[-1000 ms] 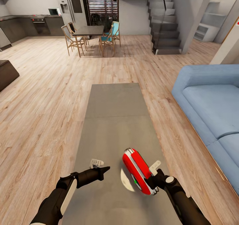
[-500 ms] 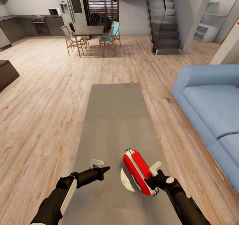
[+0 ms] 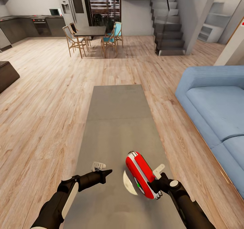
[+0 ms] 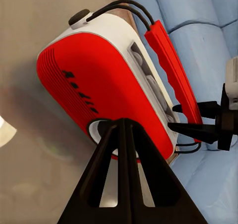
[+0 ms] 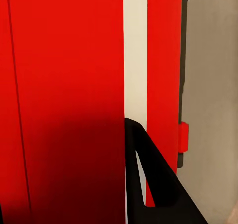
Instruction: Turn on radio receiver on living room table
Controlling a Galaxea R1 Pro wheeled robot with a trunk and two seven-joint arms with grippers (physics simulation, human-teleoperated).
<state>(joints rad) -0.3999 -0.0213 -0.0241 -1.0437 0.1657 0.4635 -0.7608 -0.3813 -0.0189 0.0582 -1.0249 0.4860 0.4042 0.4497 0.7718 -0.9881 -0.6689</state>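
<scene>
The radio receiver (image 3: 139, 171) is a red and white retro set, held up by its handle, tilted, above the near end of the grey coffee table (image 3: 115, 120) in the living room. My right gripper (image 3: 154, 183) holds the red handle between its fingers; the fingertips show on either side of the handle in the left wrist view. In the right wrist view one black finger (image 5: 148, 174) lies against the red and white shell (image 5: 64, 85). My left gripper (image 3: 109, 171) is shut and empty, a little left of the radio. Along its closed fingers (image 4: 124, 135) I see the red front (image 4: 99, 85) and round dial.
A light blue sofa (image 3: 217, 110) runs along the table's right side. Wood plank floor (image 3: 44, 104) lies to the left. A dark dining table with chairs (image 3: 89, 32), the kitchen (image 3: 30, 26) and a staircase (image 3: 167, 22) stand far back.
</scene>
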